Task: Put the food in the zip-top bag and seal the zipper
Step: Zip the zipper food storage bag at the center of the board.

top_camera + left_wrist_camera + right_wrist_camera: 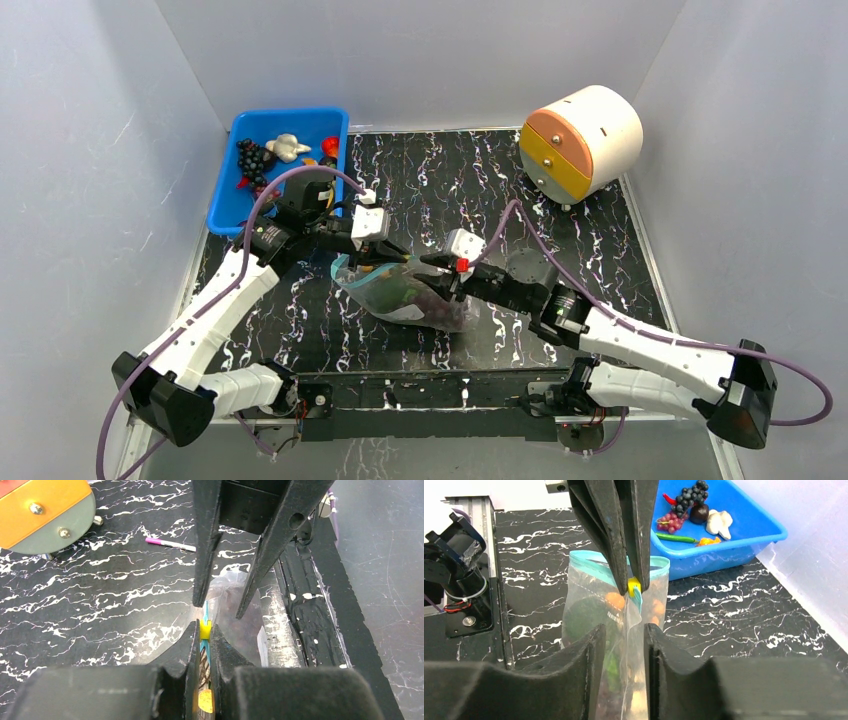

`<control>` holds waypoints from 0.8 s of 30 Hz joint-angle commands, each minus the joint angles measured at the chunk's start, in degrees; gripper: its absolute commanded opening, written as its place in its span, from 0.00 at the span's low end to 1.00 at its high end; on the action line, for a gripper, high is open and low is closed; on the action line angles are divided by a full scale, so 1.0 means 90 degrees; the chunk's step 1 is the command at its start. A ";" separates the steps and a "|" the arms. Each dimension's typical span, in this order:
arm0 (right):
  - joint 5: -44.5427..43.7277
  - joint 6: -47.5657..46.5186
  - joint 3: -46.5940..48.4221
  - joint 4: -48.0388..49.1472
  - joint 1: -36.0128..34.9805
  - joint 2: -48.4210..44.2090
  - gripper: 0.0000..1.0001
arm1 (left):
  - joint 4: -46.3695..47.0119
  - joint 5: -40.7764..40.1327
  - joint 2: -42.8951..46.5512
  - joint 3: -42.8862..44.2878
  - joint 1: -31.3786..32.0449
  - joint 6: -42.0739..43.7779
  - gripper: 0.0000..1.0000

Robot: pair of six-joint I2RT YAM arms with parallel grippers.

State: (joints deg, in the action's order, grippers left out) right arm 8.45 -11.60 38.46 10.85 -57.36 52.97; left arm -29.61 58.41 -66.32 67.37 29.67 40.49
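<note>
The clear zip-top bag (410,295) stands in the middle of the table, teal zipper (589,555) on top. Inside show orange pieces (614,600), something green (611,665) and dark shapes. My left gripper (385,258) is shut on the zipper at its yellow slider (205,629); the right wrist view shows that pinch (633,586). My right gripper (447,275) is open, jaws on either side of the bag's edge (622,630), film loose between them. In the left wrist view its fingers (205,555) stand apart over the bag (230,595).
A blue bin (290,112) at the back left holds a dark grape bunch (255,160), a white piece (288,147) and other toy foods. A round white drum with orange and yellow drawers (580,140) stands at the back right. A pink marker (170,543) lies on the table.
</note>
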 commanded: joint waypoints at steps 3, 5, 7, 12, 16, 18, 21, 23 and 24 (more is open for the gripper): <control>0.0212 -0.0106 0.0482 0.0354 -0.0010 0.0277 0.35 | 0.0166 0.0553 0.0204 -0.0140 -0.0051 0.0134 0.00; 0.0262 -0.0142 0.0591 0.0318 -0.0010 0.0425 0.33 | 0.0104 0.0673 0.0228 -0.0154 -0.0050 0.0165 0.00; 0.0356 -0.0157 0.0740 0.0242 -0.0013 0.0573 0.23 | 0.0055 0.0717 0.0244 -0.0174 -0.0046 0.0202 0.00; 0.0495 -0.0212 0.0825 0.0274 -0.0013 0.0649 0.00 | 0.0004 0.0603 0.0256 -0.0196 -0.0047 0.0161 0.10; 0.0588 -0.0297 0.0804 0.0144 -0.0006 0.0556 0.00 | -0.0128 0.0360 0.0346 -0.0162 -0.0045 0.0208 0.47; 0.0621 -0.0335 0.0754 0.0148 -0.0007 0.0485 0.00 | -0.0013 0.0286 0.0416 -0.0220 -0.0045 0.0148 0.50; 0.0671 -0.0371 0.0708 0.0180 -0.0005 0.0436 0.00 | 0.0067 0.0320 0.0407 -0.0247 -0.0046 0.0096 0.50; 0.0696 -0.0372 0.0717 0.0179 -0.0012 0.0433 0.00 | -0.0057 0.0383 0.0336 -0.0172 -0.0047 0.0180 0.44; 0.0693 -0.0369 0.0717 0.0188 -0.0013 0.0425 0.00 | -0.0160 0.0405 0.0288 -0.0125 -0.0045 0.0255 0.42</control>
State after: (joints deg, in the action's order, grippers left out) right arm 13.82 -13.82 42.65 9.23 -57.36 58.63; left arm -29.80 60.16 -64.07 65.54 29.41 41.17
